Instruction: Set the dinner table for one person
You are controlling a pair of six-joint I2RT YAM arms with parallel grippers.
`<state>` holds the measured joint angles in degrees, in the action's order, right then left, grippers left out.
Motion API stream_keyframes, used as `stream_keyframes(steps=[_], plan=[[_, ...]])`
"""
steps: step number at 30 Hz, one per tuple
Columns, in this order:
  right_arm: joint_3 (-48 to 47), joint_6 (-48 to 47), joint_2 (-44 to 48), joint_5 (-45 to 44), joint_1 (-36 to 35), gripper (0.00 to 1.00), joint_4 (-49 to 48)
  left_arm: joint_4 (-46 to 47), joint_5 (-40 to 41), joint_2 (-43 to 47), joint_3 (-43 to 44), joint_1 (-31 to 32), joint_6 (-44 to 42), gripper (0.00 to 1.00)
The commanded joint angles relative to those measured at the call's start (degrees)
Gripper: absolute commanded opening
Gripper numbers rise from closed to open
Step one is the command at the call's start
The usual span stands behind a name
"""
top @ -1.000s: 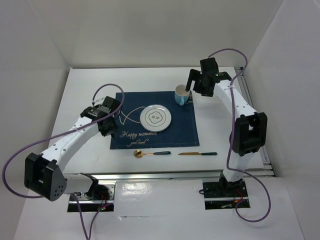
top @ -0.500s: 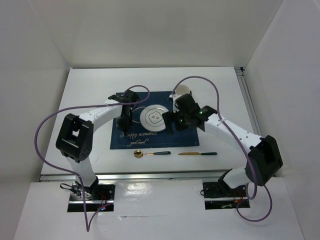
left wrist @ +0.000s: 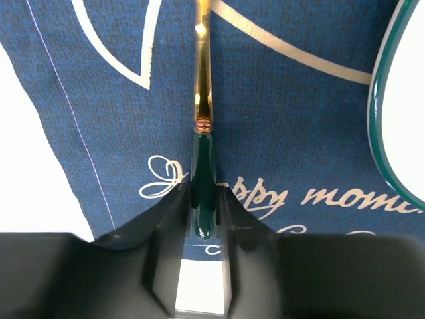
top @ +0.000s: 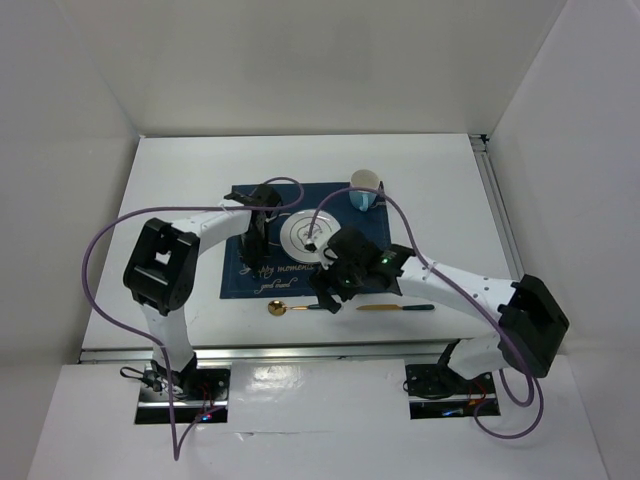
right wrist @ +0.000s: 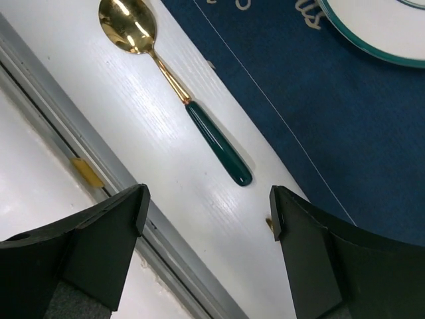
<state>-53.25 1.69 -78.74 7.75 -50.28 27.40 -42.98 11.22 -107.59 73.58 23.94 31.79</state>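
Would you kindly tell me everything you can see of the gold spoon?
The spoon has a shiny gold oval bowl and neck joined to a glossy dark green handle with a rounded end. It lies flat, bowl upward, on the white dinner table, between the edge of the blue placemat and the silver rail, touching neither. The right hand hovers open above it, not touching it.

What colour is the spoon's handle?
The spoon has a dark green handle; the right wrist view shows it best.

Gold spoon [right wrist: 174,86] with dark green handle lies on white tabletop [right wrist: 219,266], between silver rail [right wrist: 66,146] and blue placemat [right wrist: 345,133]. Green-rimmed plate [right wrist: 385,26] on placemat. Right gripper [right wrist: 207,206] fingers spread wide.
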Motion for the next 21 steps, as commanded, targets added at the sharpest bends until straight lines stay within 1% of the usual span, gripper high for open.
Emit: stream_keyframes(steps=[1,2,3,5,8,10,13,15,18,21], plan=[[0.3,-2.1,-2.8,-1.4,-1.1,0.85,-5.4,-0.4,-0.5,0.3,1.6,0.2,0.6,0.38],[0.3,-2.7,-3.5,-2.1,-1.8,0.85,-5.4,-1.2,0.0,1.1,1.6,0.2,0.6,0.46],[0.9,-2.7,-4.0,-2.1,-2.5,0.83,-6.5,-1.9,0.0,1.9,1.6,0.2,0.6,0.55],[1.5,-3.4,-4.8,-2.1,-3.1,0.82,-9.2,-4.6,1.5,2.8,2.9,0.2,1.1,0.65],[1.5,-4.0,-7.4,-2.1,-3.7,0.79,-11.4,-6.8,0.0,5.9,4.5,-0.8,1.1,0.66],[1.5,-4.0,-9.7,-2.1,-3.7,0.79,-12.1,-8.2,-1.0,8.2,5.5,-1.4,1.1,0.66],[1.0,-4.5,-12.6,-2.7,-4.2,0.78,-12.7,-11.0,-2.3,11.4,8.7,-4.1,1.1,0.67],[1.5,-4.5,-13.7,-2.7,-4.9,0.76,-13.3,-11.9,-4.7,13.1,11.0,-5.9,-0.1,0.67],[2.0,-3.4,-15.4,-2.7,-5.6,0.70,-13.9,-13.3,-7.7,14.8,12.9,-8.7,-0.8,0.67],[2.0,-1.9,-17.0,-4.7,-7.0,0.63,-12.9,-13.3,-9.6,15.7,14.3,-10.7,-1.3,0.67]])
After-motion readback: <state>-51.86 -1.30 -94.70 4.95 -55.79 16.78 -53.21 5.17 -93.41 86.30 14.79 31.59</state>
